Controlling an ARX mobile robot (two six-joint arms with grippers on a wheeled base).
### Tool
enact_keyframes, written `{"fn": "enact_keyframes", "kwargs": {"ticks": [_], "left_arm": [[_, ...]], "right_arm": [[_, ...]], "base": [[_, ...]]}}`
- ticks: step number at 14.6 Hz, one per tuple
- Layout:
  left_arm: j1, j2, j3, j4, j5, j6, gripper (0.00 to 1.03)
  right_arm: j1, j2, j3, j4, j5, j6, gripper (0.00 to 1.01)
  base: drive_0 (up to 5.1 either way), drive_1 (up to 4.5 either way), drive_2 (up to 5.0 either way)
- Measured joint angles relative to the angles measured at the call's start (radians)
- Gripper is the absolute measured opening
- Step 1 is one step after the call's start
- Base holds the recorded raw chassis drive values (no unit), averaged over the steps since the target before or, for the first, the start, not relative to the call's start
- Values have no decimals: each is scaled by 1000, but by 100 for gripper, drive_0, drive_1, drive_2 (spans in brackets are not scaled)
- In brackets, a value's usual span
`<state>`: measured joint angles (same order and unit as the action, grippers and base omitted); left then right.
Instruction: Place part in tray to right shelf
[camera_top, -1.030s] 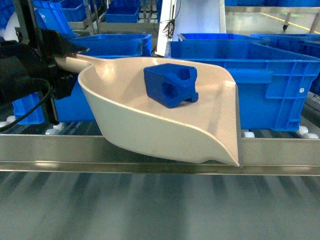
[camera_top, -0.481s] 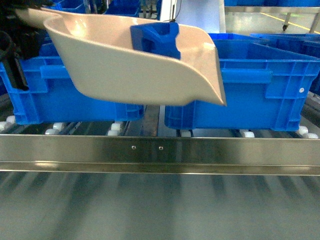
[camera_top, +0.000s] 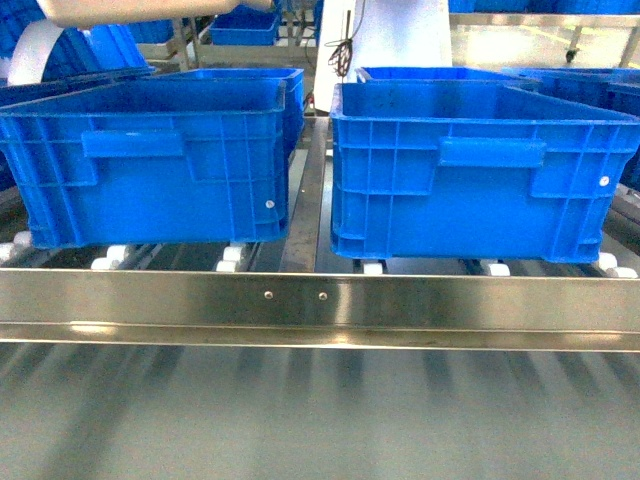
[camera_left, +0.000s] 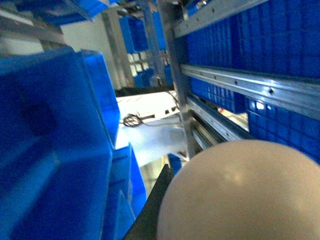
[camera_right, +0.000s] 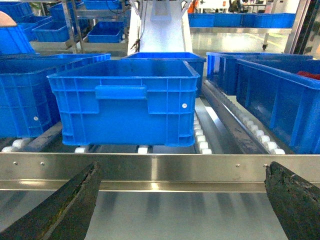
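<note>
Only the underside of the beige tray (camera_top: 140, 10) shows, at the top left edge of the head view, high above the crates. In the left wrist view its rounded back (camera_left: 240, 195) fills the lower right, and one black finger (camera_left: 152, 215) of my left gripper lies against it; the other finger is hidden. The tray stays aloft in that grip. The part is hidden in every view. My right gripper (camera_right: 182, 200) is open with nothing between its fingers, low in front of the steel rail (camera_right: 160, 172).
Two large blue crates (camera_top: 150, 160) (camera_top: 480, 170) stand side by side on the roller conveyor behind a steel rail (camera_top: 320, 305). More blue crates sit behind and to the right (camera_right: 280, 100). Shelf rails with blue bins (camera_left: 250, 85) run past the left wrist.
The tray carrying the part has risen up and to the left, from level with the crates to nearly out of the head view. The part and the left arm no longer show there.
</note>
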<state>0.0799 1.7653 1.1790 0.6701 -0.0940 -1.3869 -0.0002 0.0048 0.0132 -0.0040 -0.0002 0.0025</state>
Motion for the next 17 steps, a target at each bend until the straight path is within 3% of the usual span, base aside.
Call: {"fn": "enact_keyframes", "kwargs": {"ticks": [2, 3, 4, 5, 6, 7, 10, 12, 13, 15, 16, 17], "left_arm": [[-2, 117, 193, -157, -91, 45, 12], [-27, 323, 509, -275, -227, 222, 12], [-49, 427, 692, -327, -277, 381, 12], [-59, 455, 758, -357, -287, 425, 12], [-61, 471, 804, -349, -286, 518, 12], [-66, 470, 814, -334, -289, 575, 12], [-46, 462, 830, -344, -296, 641, 12], [-23, 446, 772, -340, -284, 622, 12], [-16, 410, 703, -306, -254, 581, 12], [-19, 210, 420, -161, -112, 467, 12], [-26, 46, 225, -75, -31, 369, 12], [-30, -70, 87, -56, 0, 312, 12]], "right_arm": [[0, 0, 0, 0, 0, 0, 98], [0, 0, 0, 0, 0, 0, 98], [0, 0, 0, 0, 0, 0, 98], [0, 0, 0, 0, 0, 0, 98], [0, 0, 0, 0, 0, 0, 98], [0, 0, 0, 0, 0, 0, 98], [0, 0, 0, 0, 0, 0, 98], [0, 0, 0, 0, 0, 0, 98], [0, 0, 0, 0, 0, 0, 98], [0, 0, 0, 0, 0, 0, 98], [0, 0, 0, 0, 0, 0, 98], [0, 0, 0, 0, 0, 0, 98]], "base": [[0, 0, 0], [0, 0, 0], [0, 0, 0], [0, 0, 0], [0, 0, 0], [0, 0, 0], [0, 0, 0], [0, 0, 0], [0, 0, 0], [0, 0, 0], [0, 0, 0], [0, 0, 0]]}}
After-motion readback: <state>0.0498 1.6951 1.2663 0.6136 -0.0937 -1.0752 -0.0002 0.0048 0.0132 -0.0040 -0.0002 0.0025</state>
